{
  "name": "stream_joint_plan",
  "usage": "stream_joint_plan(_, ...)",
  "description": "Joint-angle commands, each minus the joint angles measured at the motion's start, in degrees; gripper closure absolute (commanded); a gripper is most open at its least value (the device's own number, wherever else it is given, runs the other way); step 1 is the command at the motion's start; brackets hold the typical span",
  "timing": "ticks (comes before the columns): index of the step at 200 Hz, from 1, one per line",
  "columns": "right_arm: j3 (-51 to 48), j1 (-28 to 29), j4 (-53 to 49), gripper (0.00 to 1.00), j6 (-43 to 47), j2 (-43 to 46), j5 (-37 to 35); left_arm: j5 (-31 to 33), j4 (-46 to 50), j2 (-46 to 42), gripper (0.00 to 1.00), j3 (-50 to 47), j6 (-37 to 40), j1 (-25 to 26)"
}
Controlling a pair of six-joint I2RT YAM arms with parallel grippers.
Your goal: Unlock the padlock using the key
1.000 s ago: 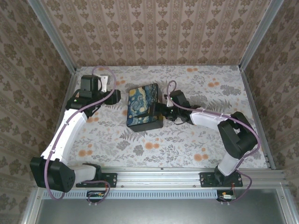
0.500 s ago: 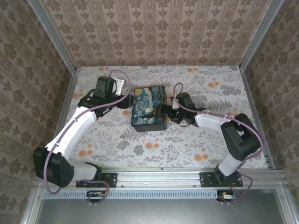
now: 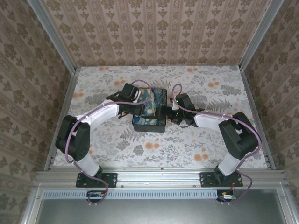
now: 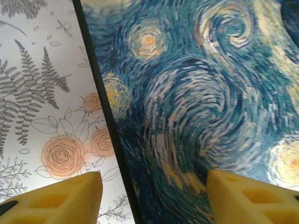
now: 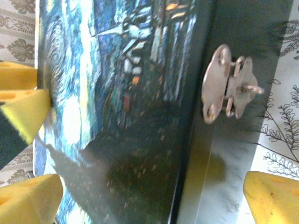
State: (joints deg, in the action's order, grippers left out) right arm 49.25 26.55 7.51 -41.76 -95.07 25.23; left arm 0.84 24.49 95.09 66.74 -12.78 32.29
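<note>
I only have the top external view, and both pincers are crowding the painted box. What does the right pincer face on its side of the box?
Observer: A silvery metal hasp on the black side wall of the box, seen on the right wrist view.
Operator: Are the right pincer's jaws open?
Observer: Yes, the right pincer is wide open, one finger over the lid, the other outside the side wall.
Operator: And the left one?
Observer: The left pincer is open too, straddling the lid's left edge: one finger above the tablecloth, one above the painting.
</note>
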Motion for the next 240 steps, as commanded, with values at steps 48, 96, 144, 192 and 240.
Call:
stream_joint_plan(48, 1.07, -6.28, -10.35, 0.00, 9.56, 20.61, -4.55, 0.66, -3.56, -1.00, 0.39, -1.07, -3.57, -4.55)
stream_joint_plan(96, -6.45, -12.99, -13.81, 0.00, 20.58, 31.71, -26.41, 3.34, -7.55, -18.15, 0.00, -10.71, -1.94, -12.96)
stream_joint_plan(144, -24.17, -21.82, 6.11, 0.00, 32.59, 39.87, -44.02, 14.91, -25.67, -38.31, 0.00, -33.81, 7.21, -24.31)
stream_joint_plan(192, -32.54, -26.63, 30.74, 0.00, 30.09, 27.09, -38.45, 19.07, -39.54, -37.54, 0.00, -45.09, 7.97, -32.05)
stream_joint_plan(240, -28.10, -27.07, 40.83, 0.00, 36.82, 12.06, -32.38, 8.22, -62.87, -27.73, 0.00, -51.00, 11.50, -36.47)
